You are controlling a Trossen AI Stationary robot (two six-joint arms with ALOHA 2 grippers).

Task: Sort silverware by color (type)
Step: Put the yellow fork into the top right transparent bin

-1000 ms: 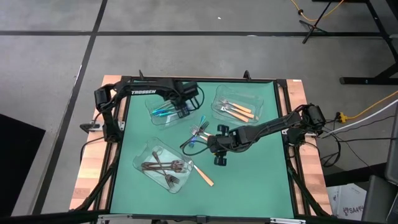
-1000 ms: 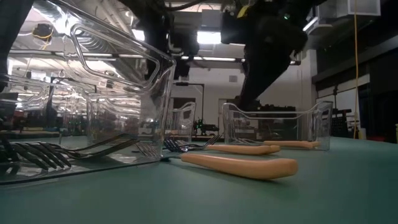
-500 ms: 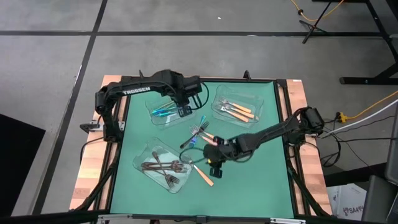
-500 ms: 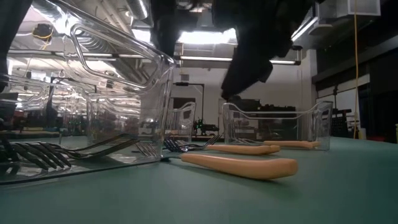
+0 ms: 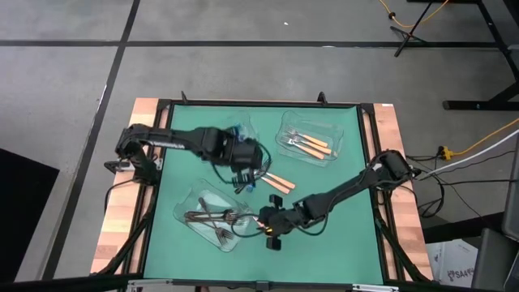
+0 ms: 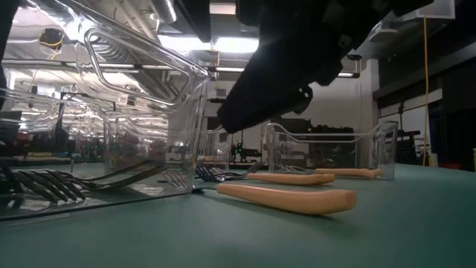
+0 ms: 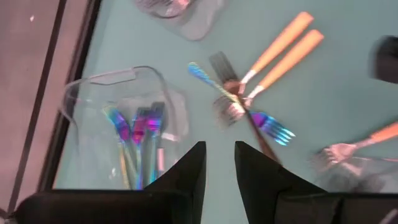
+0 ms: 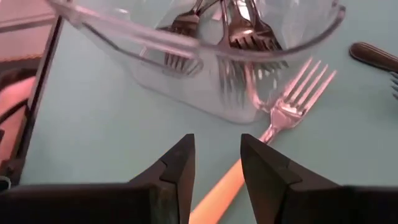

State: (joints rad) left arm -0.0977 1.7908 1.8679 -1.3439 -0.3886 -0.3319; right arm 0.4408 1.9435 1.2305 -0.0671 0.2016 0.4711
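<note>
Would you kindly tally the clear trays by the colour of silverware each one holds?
Tray of iridescent pieces: 1
Tray of orange-handled forks: 1
Tray of dark forks: 1
Total: 3 trays

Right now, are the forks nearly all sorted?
Partly. Dark forks, rainbow forks and orange forks already sit in trays. Both grippers are open and empty; the right gripper hovers over a loose orange fork. A mixed pile remains.
</note>
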